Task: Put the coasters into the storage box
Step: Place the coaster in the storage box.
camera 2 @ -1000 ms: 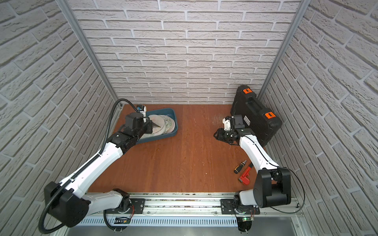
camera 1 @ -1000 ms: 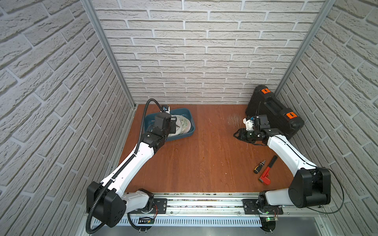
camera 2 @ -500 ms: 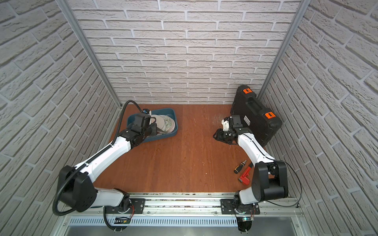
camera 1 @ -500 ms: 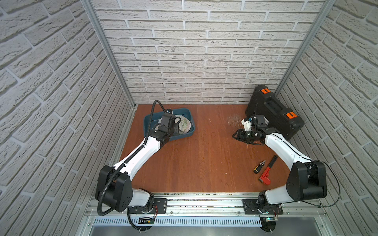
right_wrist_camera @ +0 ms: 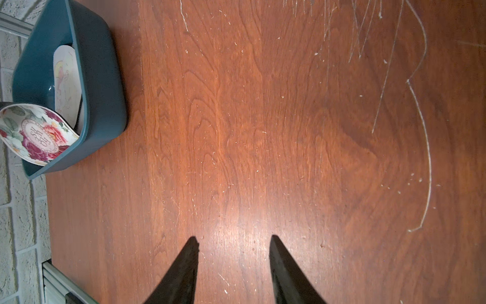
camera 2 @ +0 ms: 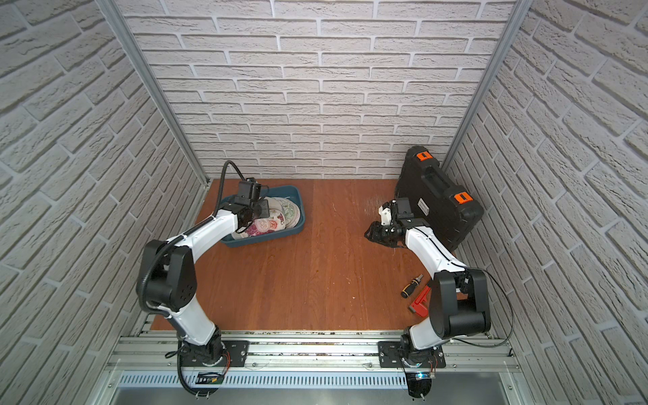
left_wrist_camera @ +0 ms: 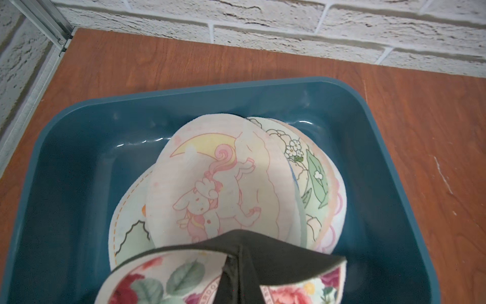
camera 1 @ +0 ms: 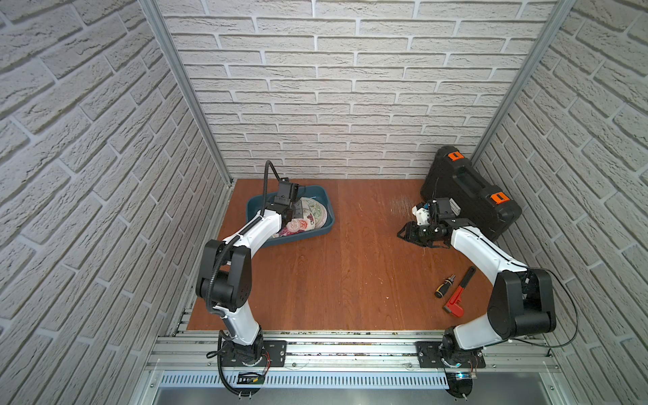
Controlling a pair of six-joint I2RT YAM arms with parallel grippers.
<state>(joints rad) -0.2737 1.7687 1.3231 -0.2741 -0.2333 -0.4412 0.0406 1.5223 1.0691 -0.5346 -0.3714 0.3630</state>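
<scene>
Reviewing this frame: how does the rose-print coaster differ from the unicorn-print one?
The rose coaster is pinched in the shut left end effector; the unicorn coaster is free, resting on the other coasters. The rose coaster is bent into a curl, dark underside showing; the unicorn coaster lies unfolded. The rose coaster's print is deep red and green; the unicorn coaster's is pale pastel. Both are thin round mats at the storage box.

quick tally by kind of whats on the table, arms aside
coasters: at least 4 showing, overlapped so more may be hidden
storage box: 1
black case: 1
screwdriver: 1
red wrench: 1
total: at least 8
</scene>
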